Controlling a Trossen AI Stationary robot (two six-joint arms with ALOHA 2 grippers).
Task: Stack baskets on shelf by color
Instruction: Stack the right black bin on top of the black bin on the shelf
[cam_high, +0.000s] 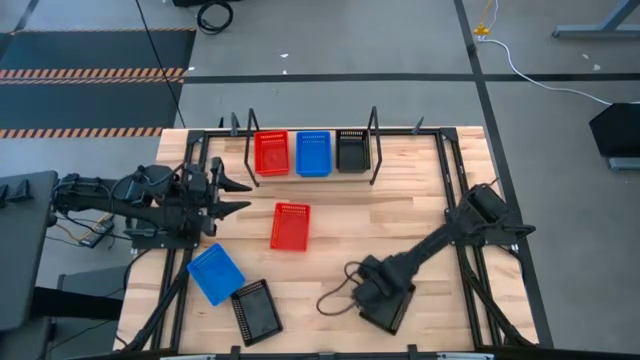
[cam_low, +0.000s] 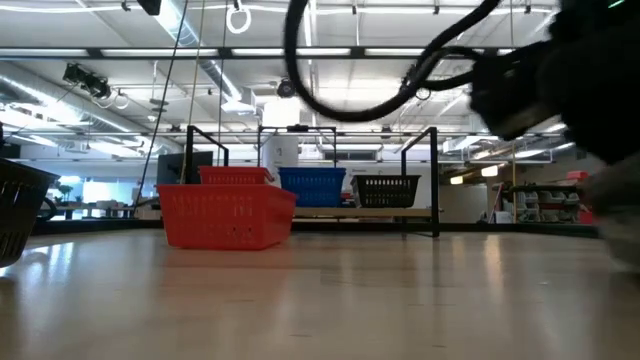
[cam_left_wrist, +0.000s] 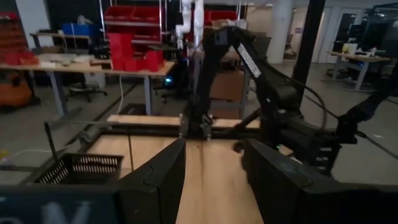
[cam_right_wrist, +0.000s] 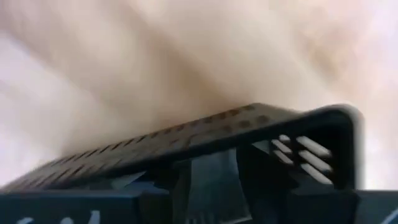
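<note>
A black basket (cam_right_wrist: 205, 146) fills my right wrist view, seemingly clamped in the right gripper (cam_high: 383, 300) jaws low over the worktop (cam_high: 400, 200), so next I carry it to the shelf (cam_high: 312, 176)'s black stack (cam_high: 352, 150); left gripper (cam_high: 237, 196) waits open, empty.

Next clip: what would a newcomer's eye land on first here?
Three baskets in a row on the shelf at the table's far edge: red, blue, black. Next, the right gripper near the front edge, clamped on another black basket, with loose baskets scattered mid-table and front-left.
</note>
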